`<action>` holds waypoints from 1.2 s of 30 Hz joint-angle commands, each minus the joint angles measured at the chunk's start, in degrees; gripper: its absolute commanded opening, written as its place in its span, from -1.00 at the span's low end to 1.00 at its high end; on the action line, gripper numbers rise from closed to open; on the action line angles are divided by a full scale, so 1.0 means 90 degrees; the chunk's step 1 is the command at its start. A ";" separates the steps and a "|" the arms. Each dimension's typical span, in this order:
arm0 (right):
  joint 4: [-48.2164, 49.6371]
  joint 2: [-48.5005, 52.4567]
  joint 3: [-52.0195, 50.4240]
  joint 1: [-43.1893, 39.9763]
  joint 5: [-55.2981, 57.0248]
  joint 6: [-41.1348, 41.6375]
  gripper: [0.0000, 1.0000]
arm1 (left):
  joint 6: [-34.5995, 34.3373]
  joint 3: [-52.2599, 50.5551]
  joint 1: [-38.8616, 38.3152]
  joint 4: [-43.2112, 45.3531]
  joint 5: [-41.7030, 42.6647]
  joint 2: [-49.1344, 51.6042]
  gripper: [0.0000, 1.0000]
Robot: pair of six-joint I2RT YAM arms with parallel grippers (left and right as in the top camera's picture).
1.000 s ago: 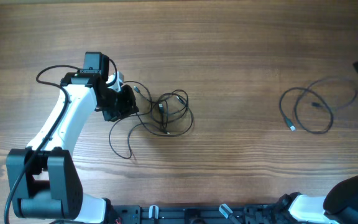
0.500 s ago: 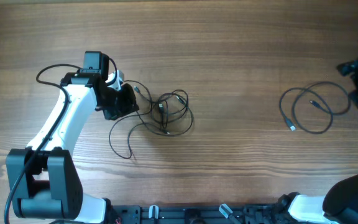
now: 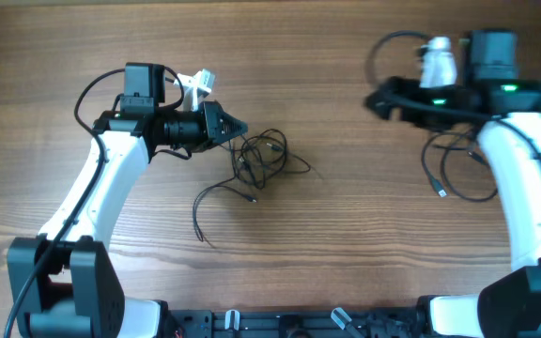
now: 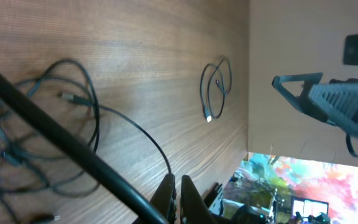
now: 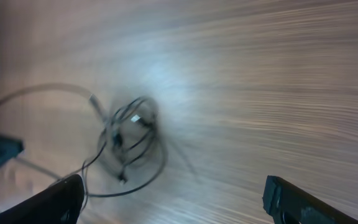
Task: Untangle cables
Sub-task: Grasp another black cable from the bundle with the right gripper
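A knotted clump of thin black cables (image 3: pixel 263 160) lies left of centre, with a loose strand (image 3: pixel 200 211) trailing to the lower left. My left gripper (image 3: pixel 238 127) is at the clump's upper left edge. In the left wrist view its jaws (image 4: pixel 178 193) are pressed together on a black cable that runs back to the clump (image 4: pixel 42 137). A separate looped cable (image 3: pixel 463 178) lies at the right; it also shows in the left wrist view (image 4: pixel 215 87). My right gripper (image 3: pixel 376 101) is open, empty, raised between the two cable groups. Its blurred view (image 5: pixel 179 199) shows the clump (image 5: pixel 132 140).
The right arm (image 3: pixel 515 160) crosses over part of the looped cable. The left arm (image 3: pixel 101 178) reaches in from the lower left. The arm bases stand along the front edge (image 3: pixel 346 324). The wooden table (image 3: pixel 346 235) is bare elsewhere.
The right arm has swung in from the right edge to above the table, left of the loop. The left gripper has turned and shifted right and up; the clump and its trailing strand have been dragged.
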 commanded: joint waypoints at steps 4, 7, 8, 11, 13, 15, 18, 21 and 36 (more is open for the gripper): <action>0.0068 0.0457 0.0012 0.1358 0.0440 0.0427 0.89 | 0.0056 0.0039 0.0002 -0.0984 -0.3002 -0.0121 -0.92; 0.0104 0.0792 0.0012 0.1785 0.0440 0.0430 0.87 | -0.0233 0.0039 0.0007 -0.1212 -0.3915 -0.0121 -0.92; 0.0121 0.0918 0.0012 0.1916 0.0437 0.0427 0.89 | -0.0321 0.0039 0.0007 -0.1268 -0.4075 -0.0121 -0.92; 0.0260 0.1367 0.0012 0.2290 0.0432 0.0481 0.88 | -0.0325 0.0039 0.0005 -0.1404 -0.4107 -0.0121 -0.92; 0.0364 0.1627 0.0012 0.2482 0.0430 0.0593 0.87 | -0.0325 0.0039 0.0005 -0.1508 -0.4107 -0.0121 -0.92; 0.0447 0.1824 0.0012 0.2637 0.0413 0.0687 0.84 | -0.0323 0.0039 0.0005 -0.1596 -0.4107 -0.0121 -0.92; 0.0646 0.2144 0.0012 0.2900 0.0410 0.0772 0.79 | -0.0323 0.0039 0.0005 -0.1676 -0.4107 -0.0121 -0.92; 0.0838 0.2419 0.0012 0.3128 0.0413 0.0935 0.69 | -0.0323 0.0039 0.0005 -0.1702 -0.4107 -0.0121 -0.92; 0.1464 0.2948 0.0012 0.3492 0.0491 0.1387 -0.14 | -0.0323 0.0039 0.0005 -0.1749 -0.4107 -0.0121 -0.92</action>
